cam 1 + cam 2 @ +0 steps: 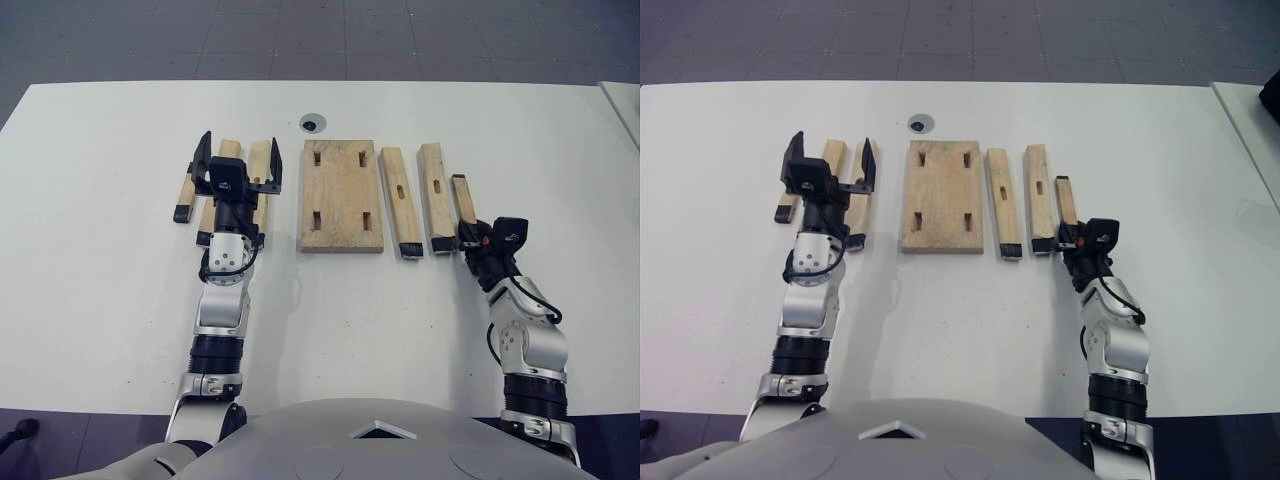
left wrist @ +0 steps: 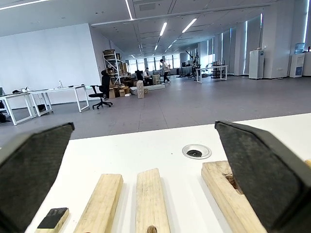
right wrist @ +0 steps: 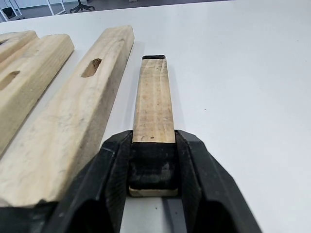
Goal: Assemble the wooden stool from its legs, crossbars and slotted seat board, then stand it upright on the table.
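Observation:
The slotted seat board [image 1: 342, 195] lies flat in the middle of the white table [image 1: 100, 300]. To its left lie two wooden legs [image 1: 222, 190] [image 1: 262, 175] and a thin black-tipped crossbar [image 1: 185, 197]. My left gripper [image 1: 240, 165] hovers open over the two legs, its pads [image 2: 34, 170] spread wide. Right of the board lie two slotted legs [image 1: 400, 200] [image 1: 433, 195] and another crossbar [image 3: 153, 97]. My right gripper [image 3: 152, 170] is shut on that crossbar's black near end, low on the table.
A round cable grommet [image 1: 313, 122] sits in the table just beyond the board. Bare table surface stretches between the parts and the near edge. A second table's corner [image 1: 625, 100] shows at the far right.

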Robot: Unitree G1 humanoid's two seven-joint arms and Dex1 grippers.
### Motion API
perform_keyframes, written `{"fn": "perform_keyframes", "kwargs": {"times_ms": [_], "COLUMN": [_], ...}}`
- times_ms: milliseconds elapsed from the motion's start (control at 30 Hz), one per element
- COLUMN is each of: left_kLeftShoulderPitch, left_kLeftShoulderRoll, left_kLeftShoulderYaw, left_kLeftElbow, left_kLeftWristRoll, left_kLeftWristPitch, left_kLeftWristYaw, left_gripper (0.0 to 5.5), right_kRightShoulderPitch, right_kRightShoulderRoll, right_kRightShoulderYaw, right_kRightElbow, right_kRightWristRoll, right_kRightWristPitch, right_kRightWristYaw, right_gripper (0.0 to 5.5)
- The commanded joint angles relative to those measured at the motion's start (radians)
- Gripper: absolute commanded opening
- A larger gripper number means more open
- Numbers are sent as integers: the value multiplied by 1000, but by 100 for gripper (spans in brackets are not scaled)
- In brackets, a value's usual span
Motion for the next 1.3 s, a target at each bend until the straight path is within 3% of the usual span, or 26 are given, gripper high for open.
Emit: {"fn": "perform_keyframes", "kwargs": {"times_ms": [33, 167, 367, 467, 600, 833, 1067, 1300], "left_kLeftShoulderPitch": [-12, -42, -69, -83, -110, -122, -57, -50], "left_kLeftShoulderRoll": [-10, -38, -66, -67, -54, -24, 43, 53], "left_kLeftShoulderYaw": [9, 37, 97, 126, 139, 117, 80, 80], "left_kLeftElbow": [-45, -144, -313, -357, -377, -375, -380, -365], "left_kLeftWristRoll": [-71, -360, -1004, -1271, -1467, -1546, -1512, -1532], "left_kLeftWristPitch": [80, 339, 833, 949, 996, 999, 1026, 1006], "left_kLeftWristYaw": [-43, -169, -239, -179, -98, -18, -62, -83], "left_gripper": [540, 540, 540, 540, 540, 540, 540, 540], "right_kRightShoulderPitch": [-11, -62, -126, -151, -142, -106, -140, -85], "right_kRightShoulderRoll": [-16, -63, -169, -211, -250, -298, -250, -262], "right_kRightShoulderYaw": [-28, -35, 124, 189, 252, 322, 261, 304], "right_kRightElbow": [-71, -209, -364, -412, -458, -500, -458, -490], "right_kRightWristRoll": [-40, -27, 10, 24, 31, -13, -61, -64], "right_kRightWristPitch": [-36, -38, -14, -17, -34, -92, -111, -127], "right_kRightWristYaw": [-55, -33, 177, 277, 373, 432, 313, 340], "right_gripper": [132, 132, 132, 132, 132, 132, 132, 132]}}
